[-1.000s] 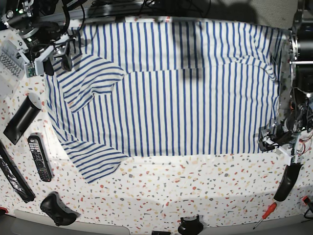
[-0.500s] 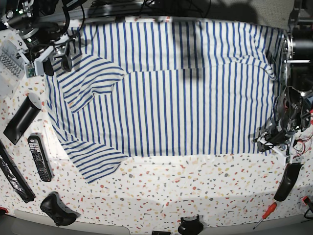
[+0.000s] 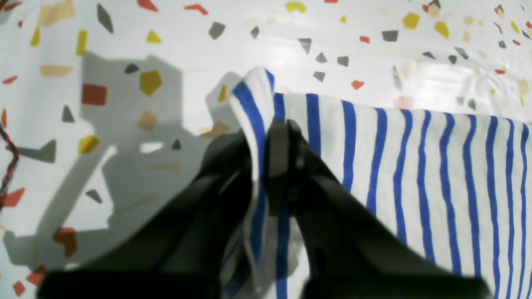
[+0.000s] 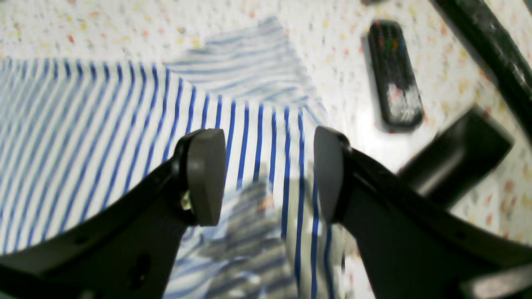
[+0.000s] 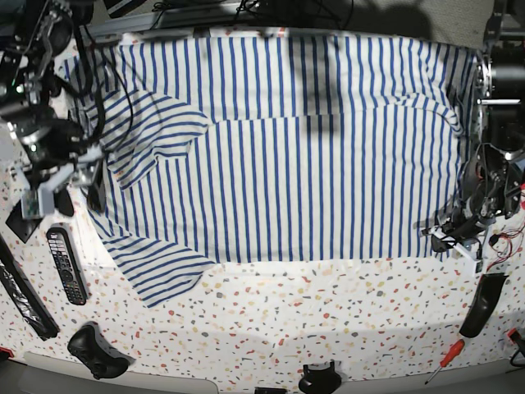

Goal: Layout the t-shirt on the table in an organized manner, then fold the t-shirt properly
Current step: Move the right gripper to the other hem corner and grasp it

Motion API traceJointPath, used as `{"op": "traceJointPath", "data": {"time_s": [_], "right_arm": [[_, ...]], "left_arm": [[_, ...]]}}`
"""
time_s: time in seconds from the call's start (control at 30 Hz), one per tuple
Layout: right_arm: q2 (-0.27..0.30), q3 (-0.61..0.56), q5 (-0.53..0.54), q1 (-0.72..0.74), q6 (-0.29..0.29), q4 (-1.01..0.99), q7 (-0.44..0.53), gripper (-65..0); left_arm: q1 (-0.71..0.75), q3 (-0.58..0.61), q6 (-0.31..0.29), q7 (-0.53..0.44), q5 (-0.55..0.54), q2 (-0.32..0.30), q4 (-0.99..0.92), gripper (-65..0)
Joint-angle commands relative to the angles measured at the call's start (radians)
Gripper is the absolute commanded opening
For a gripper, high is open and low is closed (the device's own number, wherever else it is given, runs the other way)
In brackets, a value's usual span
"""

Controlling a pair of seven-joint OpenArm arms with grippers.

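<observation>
Left wrist view: the left end effector (image 3: 270, 137) has its dark fingers pinched together on a raised corner of the t-shirt (image 3: 415, 166), just above the speckled counter (image 3: 166, 41).

Right wrist view: the right end effector (image 4: 270, 174) hangs with its pads spread wide and nothing between them, over the shirt's sleeve region; a black remote control (image 4: 395, 74) lies beside the cloth.

Base view: the t-shirt (image 5: 295, 139) lies spread across the counter (image 5: 328, 320), one sleeve folded inward; a red-handled screwdriver (image 5: 444, 359) lies near the front edge.
</observation>
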Motion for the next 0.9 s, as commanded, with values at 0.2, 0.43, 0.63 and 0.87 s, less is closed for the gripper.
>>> {"op": "traceJointPath", "data": {"time_s": [0.2, 0.43, 0.63, 0.87], "right_arm": [[0.015, 0.002, -0.002, 0.292, 0.002, -0.205, 0.005, -32.1], [0.038, -0.001, -0.062, 0.608, 0.084, -0.725, 0.068, -32.1], [0.089, -0.13, -0.273, 0.842, 0.13, -1.162, 0.238, -32.1], [0.084, -0.315, -0.419, 0.976, -0.016, -1.506, 0.33, -32.1]], "left_arm": [[-0.027, -0.001, -0.007, -0.013, -0.005, -0.014, 0.011, -65.0], [-0.027, -0.001, -0.007, -0.013, -0.005, -0.014, 0.011, -65.0], [-0.027, -0.001, -0.007, -0.013, -0.005, -0.014, 0.011, -65.0], [-0.027, -0.001, -0.007, -0.012, -0.005, -0.014, 0.011, -65.0]]}}
